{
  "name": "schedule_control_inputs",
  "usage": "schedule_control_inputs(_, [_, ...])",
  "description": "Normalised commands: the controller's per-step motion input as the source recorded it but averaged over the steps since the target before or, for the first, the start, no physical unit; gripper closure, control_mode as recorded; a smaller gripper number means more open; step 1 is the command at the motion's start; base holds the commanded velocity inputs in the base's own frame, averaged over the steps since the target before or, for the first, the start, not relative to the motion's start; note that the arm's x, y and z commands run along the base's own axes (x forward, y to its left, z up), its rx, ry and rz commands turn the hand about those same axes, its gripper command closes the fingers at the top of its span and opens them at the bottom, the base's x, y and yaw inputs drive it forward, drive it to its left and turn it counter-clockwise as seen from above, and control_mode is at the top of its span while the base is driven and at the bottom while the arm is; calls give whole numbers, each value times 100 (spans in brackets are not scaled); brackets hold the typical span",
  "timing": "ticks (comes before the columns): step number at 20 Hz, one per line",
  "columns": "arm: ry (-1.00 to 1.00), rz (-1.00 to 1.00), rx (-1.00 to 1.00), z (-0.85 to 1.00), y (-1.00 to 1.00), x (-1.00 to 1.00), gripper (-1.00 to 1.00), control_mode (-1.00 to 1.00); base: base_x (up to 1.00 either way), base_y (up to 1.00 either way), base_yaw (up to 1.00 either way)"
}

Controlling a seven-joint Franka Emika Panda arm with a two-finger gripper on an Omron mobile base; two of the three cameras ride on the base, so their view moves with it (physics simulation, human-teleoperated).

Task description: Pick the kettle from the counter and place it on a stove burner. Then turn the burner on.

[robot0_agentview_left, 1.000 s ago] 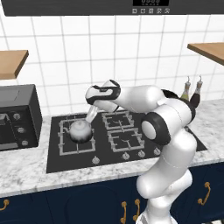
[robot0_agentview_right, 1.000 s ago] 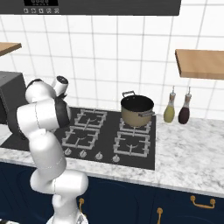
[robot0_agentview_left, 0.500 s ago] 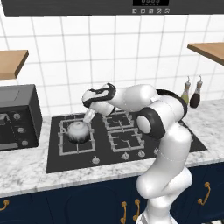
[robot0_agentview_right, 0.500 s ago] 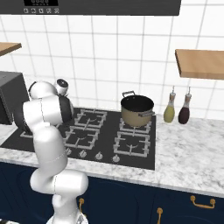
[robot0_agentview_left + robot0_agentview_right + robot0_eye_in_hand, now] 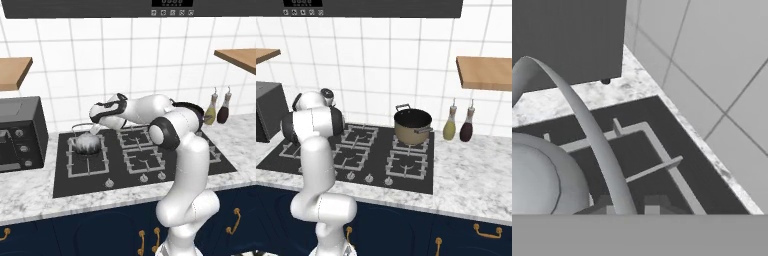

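From the left base view, the kettle [image 5: 87, 144] hung just above the stove burner [image 5: 88, 156], the gripper [image 5: 95, 129] at its wire handle. It looked light, stiff and slippery; that thin handle seemed the best hold. From the right base view, the arm hid the kettle. In the hand view, the handle arched past the fingertips [image 5: 653, 204], barely visible; I cannot tell whether they clasped it.

Light is even and bright, rendered flat with no clear source. Soft highlights sit on the kettle [image 5: 86, 143] and the arm's white shells. Shadows are faint. The base views look slightly soft; no edge distortion shows.
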Motion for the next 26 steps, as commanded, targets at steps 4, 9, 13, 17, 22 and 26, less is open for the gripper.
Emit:
schedule_control_inputs(4, [-16, 0, -1, 2, 3, -18, 100, -100, 0, 0, 0])
schedule_control_inputs(9, [-14, 0, -4, 3, 8, -11, 100, -100, 0, 0, 0])
schedule_control_inputs(13, [-16, 0, -10, -18, 0, -6, 100, -100, 0, 0, 0])
schedule_control_inputs(17, [-41, 0, -9, -3, 0, 0, 100, -100, 0, 0, 0])
schedule_control_inputs(22, [-6, 0, 0, 0, 1, 7, 100, -100, 0, 0, 0])
schedule_control_inputs(26, [0, 0, 0, -1, 1, 2, -100, -100, 0, 0, 0])
